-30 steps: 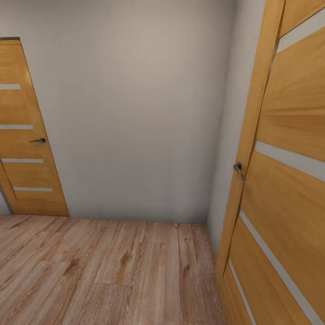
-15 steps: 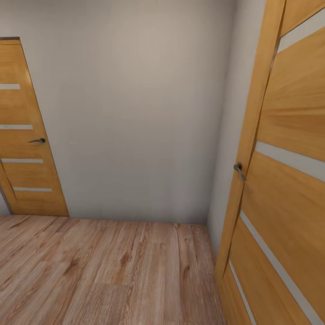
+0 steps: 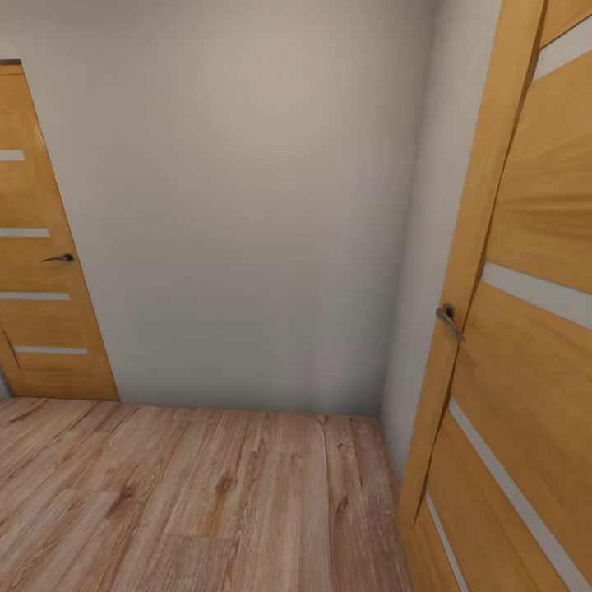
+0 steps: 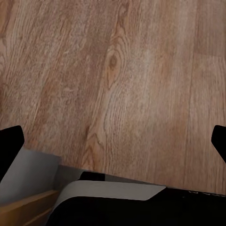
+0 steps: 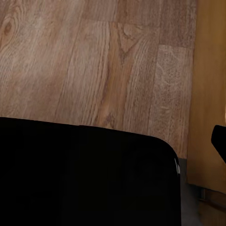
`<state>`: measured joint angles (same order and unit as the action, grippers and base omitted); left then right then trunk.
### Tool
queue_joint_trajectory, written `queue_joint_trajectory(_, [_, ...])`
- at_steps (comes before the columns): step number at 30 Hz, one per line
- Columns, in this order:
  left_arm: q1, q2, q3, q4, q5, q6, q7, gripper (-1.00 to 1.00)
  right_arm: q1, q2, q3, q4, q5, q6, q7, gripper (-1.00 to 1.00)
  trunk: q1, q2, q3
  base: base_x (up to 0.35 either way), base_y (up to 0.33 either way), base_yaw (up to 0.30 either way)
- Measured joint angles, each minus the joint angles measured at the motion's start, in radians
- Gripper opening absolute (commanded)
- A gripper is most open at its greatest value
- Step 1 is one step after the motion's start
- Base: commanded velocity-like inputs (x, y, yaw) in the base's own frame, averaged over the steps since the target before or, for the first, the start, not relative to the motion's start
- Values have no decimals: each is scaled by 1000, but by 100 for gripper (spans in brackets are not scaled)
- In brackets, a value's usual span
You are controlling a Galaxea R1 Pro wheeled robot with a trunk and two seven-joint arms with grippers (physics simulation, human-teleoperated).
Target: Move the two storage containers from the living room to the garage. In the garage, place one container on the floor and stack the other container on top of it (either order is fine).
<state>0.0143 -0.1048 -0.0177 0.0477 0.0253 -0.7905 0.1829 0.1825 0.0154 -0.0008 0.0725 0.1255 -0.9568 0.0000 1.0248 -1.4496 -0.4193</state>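
A corner of a room with a plain grey-white wall (image 3: pixel 247 205) and a light wood plank floor (image 3: pixel 205 501) is seen from the head view. A wooden door (image 3: pixel 37 247) with pale stripes and a dark lever handle (image 3: pixel 59 258) stands at the left; a second, nearer wooden door (image 3: pixel 526 345) with its own handle (image 3: pixel 448 319) stands at the right. The left gripper (image 4: pixel 113 146) is spread wide over the planks, its dark fingertips (image 4: pixel 10 146) at opposite edges of the wrist view. For the right gripper, one fingertip (image 5: pixel 219 140) is seen, so its jaw state cannot be told.
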Motion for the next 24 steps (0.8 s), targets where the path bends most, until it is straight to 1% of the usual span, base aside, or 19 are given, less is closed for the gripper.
queue_joint_trajectory(24, [0,2,0,0,0,1,2,100,0,0,0,0,1,-2,0,100,0,0,0,1,-15,0])
